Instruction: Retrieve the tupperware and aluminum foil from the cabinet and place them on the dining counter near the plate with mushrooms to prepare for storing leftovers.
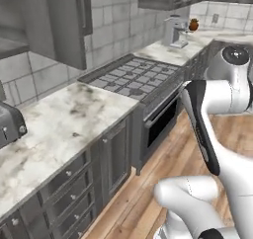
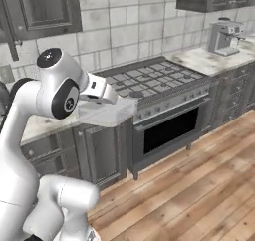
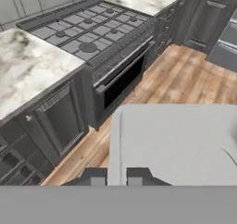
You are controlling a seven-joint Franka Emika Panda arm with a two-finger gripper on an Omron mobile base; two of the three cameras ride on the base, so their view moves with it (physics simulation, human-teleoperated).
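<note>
Hand view: tupperware point(image 3: 178, 144) is gripped at its near edge by the gripper point(image 3: 115, 179), fingers clamped on it, held in the air above wood floor point(image 3: 185, 79). Right base view: tupperware point(image 2: 104, 111) is seen just in front of stove point(image 2: 154, 78), w/ marble counter point(image 1: 64, 119) beside.

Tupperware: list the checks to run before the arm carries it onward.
1. Grip: ok, the tupperware has its edge between the jaws.
2. Level: ok, it looks flat in the right base view.
3. Clearance: ok, it hangs over the wooden floor, clear of the stove.
4. Lid sealed: cannot tell.
5. Path to the dining counter: cannot tell.
</note>
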